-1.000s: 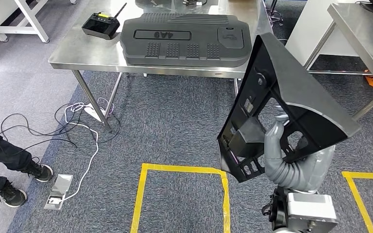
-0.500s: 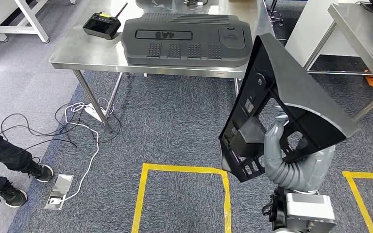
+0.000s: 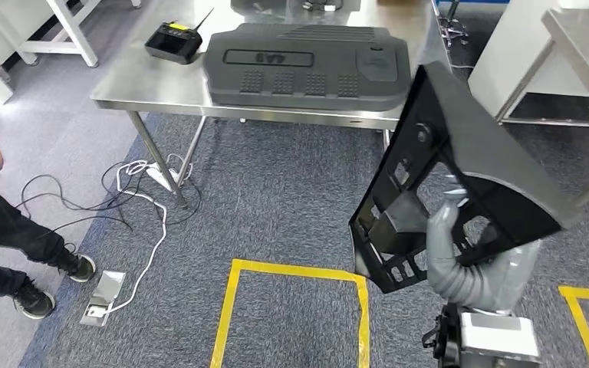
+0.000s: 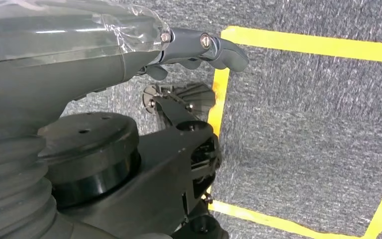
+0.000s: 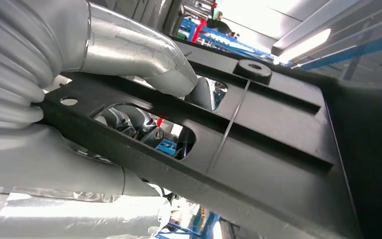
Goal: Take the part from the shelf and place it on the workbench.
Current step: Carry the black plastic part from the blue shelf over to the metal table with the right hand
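One black plastic part (image 3: 460, 180), large, ribbed, stiff, judged light yet unwieldy. Held upright off the floor by the right hand (image 3: 449, 245), fingers (image 5: 144, 67) hooked through a cut-out; worktop (image 3: 161, 84) lies well ahead. Left hand (image 4: 199, 47) carries nothing, fingers open and extended.

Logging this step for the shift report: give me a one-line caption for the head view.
Right hand holds a black plastic part upright above the carpet, facing the steel workbench.

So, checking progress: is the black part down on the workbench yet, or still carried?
Still carried: the black part stands tilted above the carpet, gripped by the right hand, short of the workbench.
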Available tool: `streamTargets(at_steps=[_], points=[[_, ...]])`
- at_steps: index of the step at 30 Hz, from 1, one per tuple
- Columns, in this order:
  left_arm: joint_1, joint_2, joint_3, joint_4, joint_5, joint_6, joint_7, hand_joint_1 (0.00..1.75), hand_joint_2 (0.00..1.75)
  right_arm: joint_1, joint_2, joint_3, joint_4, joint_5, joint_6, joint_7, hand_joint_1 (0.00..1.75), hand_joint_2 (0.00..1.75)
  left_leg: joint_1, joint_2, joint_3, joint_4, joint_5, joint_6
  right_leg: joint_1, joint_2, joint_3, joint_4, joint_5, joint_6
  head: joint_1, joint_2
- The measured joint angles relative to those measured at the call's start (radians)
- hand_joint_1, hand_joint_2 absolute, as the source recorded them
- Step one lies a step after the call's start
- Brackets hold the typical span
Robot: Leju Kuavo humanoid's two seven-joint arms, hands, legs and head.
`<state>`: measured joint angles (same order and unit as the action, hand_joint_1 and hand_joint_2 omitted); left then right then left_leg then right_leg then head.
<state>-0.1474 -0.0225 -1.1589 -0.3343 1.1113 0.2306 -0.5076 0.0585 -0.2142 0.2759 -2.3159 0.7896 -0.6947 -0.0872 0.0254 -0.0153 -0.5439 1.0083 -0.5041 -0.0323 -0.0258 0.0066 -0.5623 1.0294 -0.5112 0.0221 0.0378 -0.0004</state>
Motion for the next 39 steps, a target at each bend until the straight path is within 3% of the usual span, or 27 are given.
streamTargets(at_steps=[2,3,6,7,8,10,12,15,17,19,21,22,23,24,26,28,32,34,36,39], points=[[-0.001,0.000,0.000,0.000,0.000,0.000,0.000,0.00,1.75,0.000,0.000,0.000,0.000,0.000,0.000,-0.001,1.75,1.75,0.003,0.002,-0.003,0.020,-0.015,-0.010,0.000,-0.003,0.003,-0.003,0.000,-0.015,-0.008,0.000],[-0.002,0.000,0.000,0.000,0.000,0.000,0.000,0.00,1.75,0.000,0.000,0.000,0.000,0.000,0.000,-0.002,1.75,1.75,0.004,0.004,-0.018,0.057,-0.037,-0.014,-0.001,-0.005,0.005,-0.005,0.000,-0.021,-0.013,0.000],[-0.002,0.000,0.000,0.000,-0.001,-0.001,0.000,0.00,1.75,0.000,0.000,0.000,0.000,0.000,0.000,-0.003,1.75,1.75,0.001,0.007,-0.118,0.256,-0.121,-0.016,0.006,-0.012,0.008,-0.005,-0.004,-0.033,-0.031,0.000],[-0.001,0.000,0.000,0.000,-0.001,-0.001,0.000,0.00,1.75,0.000,0.000,0.000,0.000,0.000,0.000,-0.003,1.75,1.75,-0.001,0.007,-0.143,0.297,-0.126,-0.013,0.009,-0.013,0.010,-0.005,-0.007,-0.035,-0.033,0.000],[0.001,0.000,0.000,0.000,-0.002,-0.001,0.000,0.00,1.75,0.000,0.000,0.000,0.000,0.000,0.000,-0.003,1.75,1.75,-0.004,0.007,-0.150,0.298,-0.110,-0.007,0.013,-0.013,0.014,-0.005,-0.009,-0.037,-0.034,0.000],[0.001,0.001,0.000,0.000,-0.002,-0.001,0.000,0.00,1.75,0.000,0.000,0.000,0.000,0.000,0.000,-0.003,1.75,1.75,-0.014,0.007,-0.109,0.188,-0.031,0.012,0.018,-0.013,0.028,-0.005,-0.017,-0.038,-0.036,0.000],[0.001,0.002,0.000,0.000,-0.003,-0.001,0.000,0.00,1.75,-0.001,0.000,0.000,0.000,0.002,0.000,-0.003,1.75,1.75,-0.025,0.009,-0.059,0.066,0.019,0.031,0.023,-0.013,0.038,-0.005,-0.026,-0.034,-0.037,0.000],[0.000,0.003,0.000,0.000,-0.006,-0.001,-0.001,0.00,1.75,-0.004,0.000,0.001,0.000,0.006,0.000,0.000,1.75,1.75,-0.033,0.010,-0.043,0.021,0.020,0.042,0.021,-0.014,0.040,-0.010,-0.031,-0.022,-0.038,0.000],[0.001,0.003,0.000,0.000,-0.008,-0.001,-0.001,0.00,1.75,-0.005,0.000,0.001,0.000,0.008,0.000,0.001,1.75,1.75,-0.026,0.010,-0.036,0.007,0.022,0.047,0.020,-0.014,0.041,-0.001,-0.042,-0.012,-0.037,0.000],[-0.001,0.004,0.000,0.000,-0.010,-0.001,-0.001,0.00,1.75,-0.006,0.000,0.001,0.000,0.010,0.000,0.002,1.75,1.75,-0.020,0.011,-0.026,-0.006,0.024,0.054,0.019,-0.011,0.006,0.076,-0.085,-0.003,-0.031,0.000],[-0.002,0.005,0.000,0.000,-0.011,-0.001,-0.001,0.00,1.75,-0.005,-0.001,0.001,0.000,0.011,0.000,0.003,1.75,1.75,-0.020,0.011,-0.023,-0.007,0.021,0.059,0.016,-0.010,-0.069,0.211,-0.139,0.005,-0.024,0.000],[-0.001,0.005,0.000,0.000,-0.011,-0.002,-0.001,0.00,1.75,-0.005,-0.001,0.001,0.000,0.011,0.000,0.004,1.75,1.75,-0.019,0.011,-0.021,-0.006,0.019,0.059,0.014,-0.010,-0.102,0.261,-0.149,0.009,-0.021,0.000],[-0.001,0.005,0.000,0.000,-0.011,-0.002,-0.001,0.00,1.75,-0.004,-0.001,0.001,0.000,0.011,0.000,0.004,1.75,1.75,-0.019,0.010,-0.018,-0.006,0.016,0.059,0.012,-0.010,-0.116,0.275,-0.137,0.011,-0.018,0.000],[0.000,0.005,0.000,0.000,-0.011,-0.002,-0.001,0.00,1.75,-0.005,-0.001,0.001,0.000,0.011,0.000,0.005,1.75,1.75,-0.018,0.009,-0.013,-0.005,0.012,0.057,0.011,-0.010,-0.111,0.249,-0.106,0.012,-0.014,0.000],[0.001,0.005,0.000,0.000,-0.011,-0.003,-0.001,0.00,1.75,-0.005,-0.001,0.001,0.000,0.010,0.000,0.005,1.75,1.75,-0.016,0.006,0.000,-0.003,0.002,0.051,0.009,-0.009,-0.058,0.116,-0.022,0.010,-0.005,0.000],[0.000,0.005,0.000,0.000,-0.012,-0.003,-0.001,0.00,1.75,-0.006,-0.001,0.002,0.000,0.009,0.000,0.005,1.75,1.75,-0.018,0.004,0.004,0.002,-0.007,0.040,0.011,-0.007,-0.018,0.016,0.016,0.004,0.001,0.000],[-0.002,0.005,0.000,0.000,-0.017,-0.004,-0.001,0.00,1.75,-0.005,-0.001,0.002,0.000,0.007,0.000,0.004,1.75,1.75,-0.019,0.004,0.004,0.010,-0.019,0.018,0.012,-0.005,-0.010,-0.007,0.012,-0.018,-0.003,0.000],[-0.003,0.006,0.000,0.000,-0.019,-0.005,-0.001,0.00,1.75,-0.006,-0.001,0.002,0.000,0.008,0.000,0.003,1.75,1.75,-0.017,0.006,-0.021,0.076,-0.057,0.008,0.008,-0.009,-0.002,-0.014,0.011,-0.030,-0.011,0.000],[-0.003,0.006,0.000,0.000,-0.021,-0.006,-0.001,0.00,1.75,-0.005,-0.001,0.002,0.000,0.008,0.000,0.002,1.75,1.75,-0.015,0.007,-0.054,0.149,-0.094,0.003,0.008,-0.011,0.001,-0.014,0.008,-0.035,-0.020,0.000],[-0.003,0.006,0.000,0.000,-0.021,-0.006,-0.001,0.00,1.75,-0.005,-0.001,0.002,0.000,0.008,0.000,0.002,1.75,1.75,-0.015,0.007,-0.065,0.172,-0.104,0.002,0.008,-0.012,0.002,-0.014,0.008,-0.036,-0.022,0.000]])
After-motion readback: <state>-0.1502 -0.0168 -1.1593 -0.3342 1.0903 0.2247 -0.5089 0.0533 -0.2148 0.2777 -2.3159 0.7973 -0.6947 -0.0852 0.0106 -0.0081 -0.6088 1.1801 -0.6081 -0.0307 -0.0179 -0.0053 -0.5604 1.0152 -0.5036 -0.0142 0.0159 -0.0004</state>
